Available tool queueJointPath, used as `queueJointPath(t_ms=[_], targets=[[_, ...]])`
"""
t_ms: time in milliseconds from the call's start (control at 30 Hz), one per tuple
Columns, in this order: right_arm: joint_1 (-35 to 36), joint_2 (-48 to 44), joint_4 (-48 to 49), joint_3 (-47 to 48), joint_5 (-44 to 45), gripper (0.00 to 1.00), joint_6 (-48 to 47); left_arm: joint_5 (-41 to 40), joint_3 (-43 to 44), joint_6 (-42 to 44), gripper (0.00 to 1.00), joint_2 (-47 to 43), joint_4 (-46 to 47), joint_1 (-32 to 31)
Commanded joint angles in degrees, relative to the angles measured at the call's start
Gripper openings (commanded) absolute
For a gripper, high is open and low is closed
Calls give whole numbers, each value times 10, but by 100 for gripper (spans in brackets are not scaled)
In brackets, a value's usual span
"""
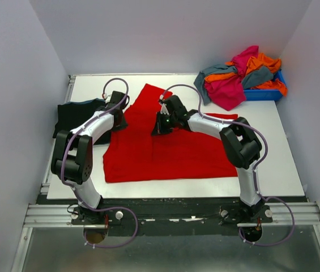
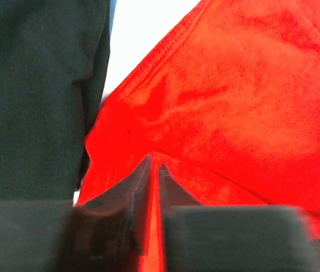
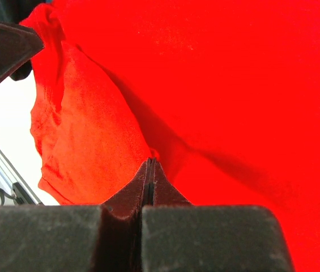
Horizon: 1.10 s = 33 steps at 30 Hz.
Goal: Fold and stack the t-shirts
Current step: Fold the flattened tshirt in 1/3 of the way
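Note:
A bright red t-shirt (image 1: 165,156) lies spread over the middle of the white table (image 1: 273,153). My left gripper (image 1: 116,115) is at the shirt's left edge. In the left wrist view its jaws (image 2: 154,165) stand nearly together with red cloth (image 2: 233,96) in the narrow gap. My right gripper (image 1: 161,126) is down on the shirt's upper middle, its jaws (image 3: 150,162) shut at a raised fold of the red cloth (image 3: 86,147). A black t-shirt with blue trim (image 1: 75,116) lies flat at the left, also close beside the left fingers (image 2: 35,96).
A heap of magenta, orange and grey-teal t-shirts (image 1: 242,76) fills and spills over a blue bin (image 1: 268,94) at the back right corner. White walls close in the table on three sides. A metal rail (image 1: 171,212) runs along the near edge.

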Motion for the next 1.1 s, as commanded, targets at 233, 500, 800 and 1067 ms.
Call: queueJointPath(t_ms=[233,500,800,1067], targets=[[-4,-15,20,-3,-10,1,4,9,-30,-22,47,26,53,6],[-4,-11,20,-1,-10,1,3,19,-51,-37,46,40,90,10],[-4,-7,20,2,-14,1,3,9,-62,-38,15,3,92,12],[-4,-6,19,1,-14,1,3,11,-67,-33,0,-21,82,12]])
